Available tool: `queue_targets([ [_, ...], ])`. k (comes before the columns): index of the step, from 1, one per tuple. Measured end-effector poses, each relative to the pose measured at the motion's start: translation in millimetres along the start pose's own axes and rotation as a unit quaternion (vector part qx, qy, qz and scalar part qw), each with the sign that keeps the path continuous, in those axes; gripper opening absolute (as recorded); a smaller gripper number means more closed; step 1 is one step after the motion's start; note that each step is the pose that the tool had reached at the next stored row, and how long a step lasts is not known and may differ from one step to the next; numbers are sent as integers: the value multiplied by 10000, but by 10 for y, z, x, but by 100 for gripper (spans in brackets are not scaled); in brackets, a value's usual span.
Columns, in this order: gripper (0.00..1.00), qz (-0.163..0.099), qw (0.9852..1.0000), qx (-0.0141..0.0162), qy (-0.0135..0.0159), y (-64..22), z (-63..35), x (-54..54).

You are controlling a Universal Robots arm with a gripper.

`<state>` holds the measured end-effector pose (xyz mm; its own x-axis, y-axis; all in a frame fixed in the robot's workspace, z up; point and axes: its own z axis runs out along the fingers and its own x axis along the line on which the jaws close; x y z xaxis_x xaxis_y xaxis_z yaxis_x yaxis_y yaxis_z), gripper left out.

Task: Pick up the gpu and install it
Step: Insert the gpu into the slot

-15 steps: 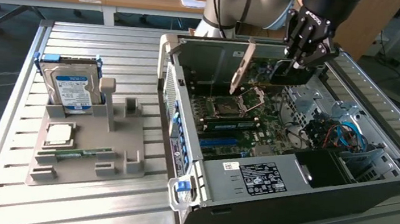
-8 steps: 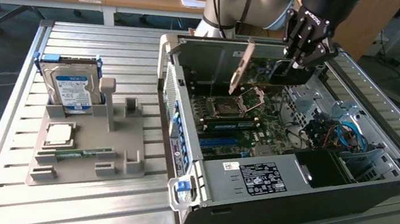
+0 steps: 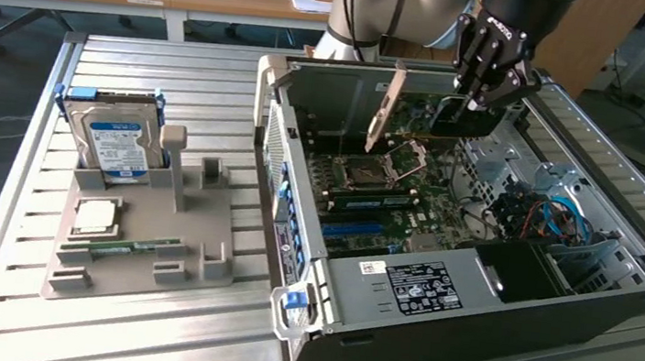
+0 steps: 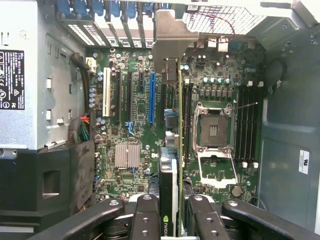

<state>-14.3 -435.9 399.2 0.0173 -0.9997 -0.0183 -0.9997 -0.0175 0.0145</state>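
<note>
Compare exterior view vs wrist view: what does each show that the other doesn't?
Exterior view: the blue-labelled hard drive standing in the grey holder, with a loose CPU and a RAM stick lying on it, beside the open PC case.
Wrist view: the green logo on the gpu's edge and a finned silver heatsink on the motherboard.
Both: the gpu gripped by the fingers over the motherboard, and the empty CPU socket.

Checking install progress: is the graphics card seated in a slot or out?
Out. The gripper holds the graphics card edge-on above the motherboard; the blue slot is empty.
</note>
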Motion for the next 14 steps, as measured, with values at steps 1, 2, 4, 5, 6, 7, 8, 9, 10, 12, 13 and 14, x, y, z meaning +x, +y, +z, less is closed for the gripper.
queue_targets([
  [1, 27, 0, 10000, 0, 0, 0, 1, 0],
  [2, 27, 0, 10000, 0, 0, 0, 1, 0],
  [4, 27, 0, 10000, 0, 0, 0, 2, 0],
  [5, 27, 0, 10000, 1, -1, 0, 6, 0],
  [6, 27, 0, 10000, 1, -2, 0, 10, 0],
  [7, 27, 0, 10000, 0, 0, 0, 12, 0],
  [8, 27, 0, 10000, 0, 0, 1, 11, 0],
  [9, 27, 0, 10000, 0, 1, 1, 11, 0],
  [10, 27, 0, 10000, 0, 1, 1, 12, 0],
  [12, 27, 0, 10000, 0, 0, 1, 12, 0],
  [13, 27, 0, 10000, 0, 0, 1, 12, 0],
  [14, 27, 0, 10000, 1, -1, 1, 16, 0],
])
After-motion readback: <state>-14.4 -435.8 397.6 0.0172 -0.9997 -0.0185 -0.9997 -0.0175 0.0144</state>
